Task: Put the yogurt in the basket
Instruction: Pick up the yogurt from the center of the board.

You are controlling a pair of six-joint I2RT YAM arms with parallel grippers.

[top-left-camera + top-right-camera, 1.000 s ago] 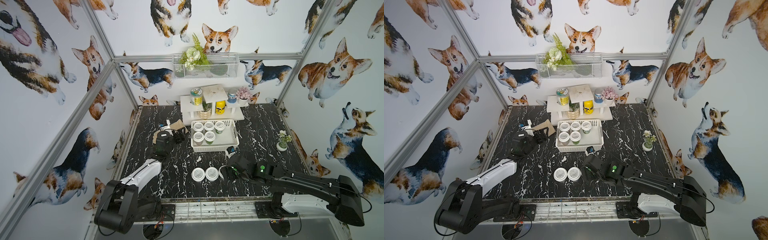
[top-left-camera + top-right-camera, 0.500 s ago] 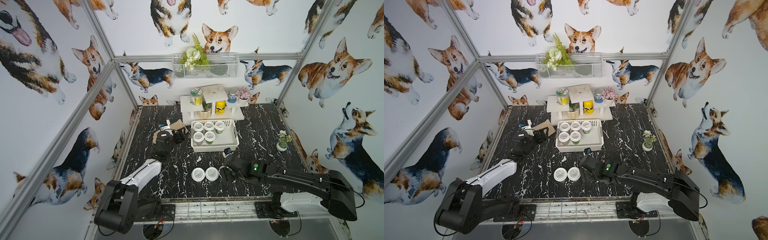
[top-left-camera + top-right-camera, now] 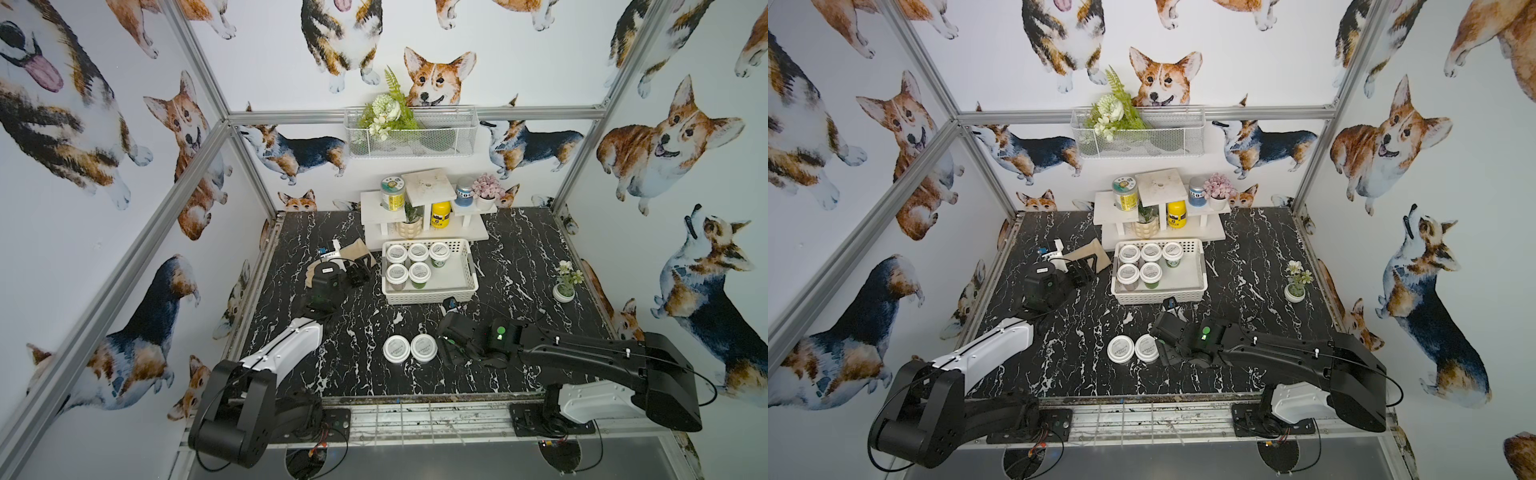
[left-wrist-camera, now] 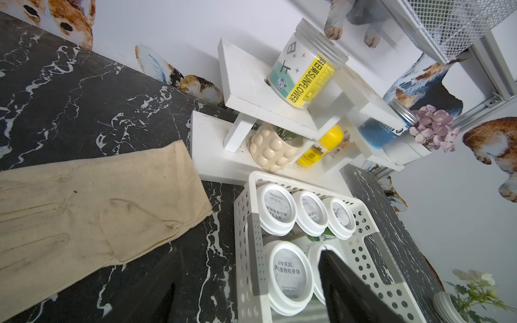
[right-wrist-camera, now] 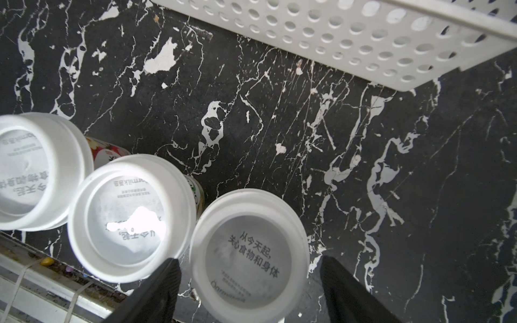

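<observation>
My right claw (image 5: 249, 261) has its fingers apart, one on each side of a yogurt jar (image 5: 249, 240). Two more jars (image 5: 131, 218) stand beside it. Five jars (image 3: 397, 252) sit in the basket (image 3: 430, 296).

White walls (image 3: 519, 62) printed with corgis enclose the cell on three sides, braced by silver aluminium rails (image 3: 291, 117). The surface (image 3: 519, 257) is black marble with white veins. A white tiered shelf (image 3: 428, 189) stands against the back wall under a wire-mesh basket (image 3: 436, 141) of flowers.
</observation>
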